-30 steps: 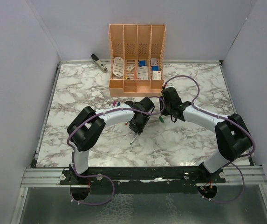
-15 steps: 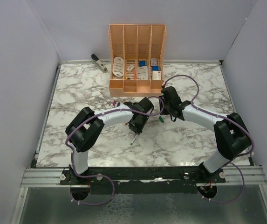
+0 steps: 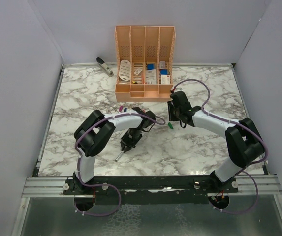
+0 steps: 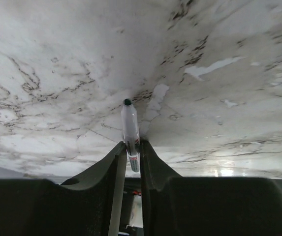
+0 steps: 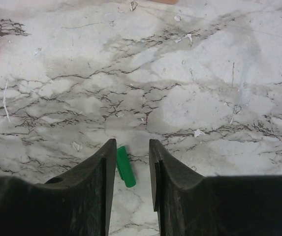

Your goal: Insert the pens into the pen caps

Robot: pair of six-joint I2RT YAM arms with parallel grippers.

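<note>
**A:** Where's the green cap?

**B:** The green cap (image 5: 125, 166) lies on the marble table (image 5: 204, 73) between the fingers of my right pincer (image 5: 132, 143), nearer its left finger. Its long axis runs roughly along the fingers, slightly slanted. That pincer is partly open, gripping nothing.

**A:** And the pen?

**B:** The pen (image 4: 130, 128) is clamped in my left pincer (image 4: 133, 143) by its back end, barrel jutting straight ahead, dark tip forward. My right arm is nearer the cap, so I'd grasp there, then line up both axes.

Bright even light; soft shadows; left claw (image 4: 133, 144) dark, unfocused.
</note>
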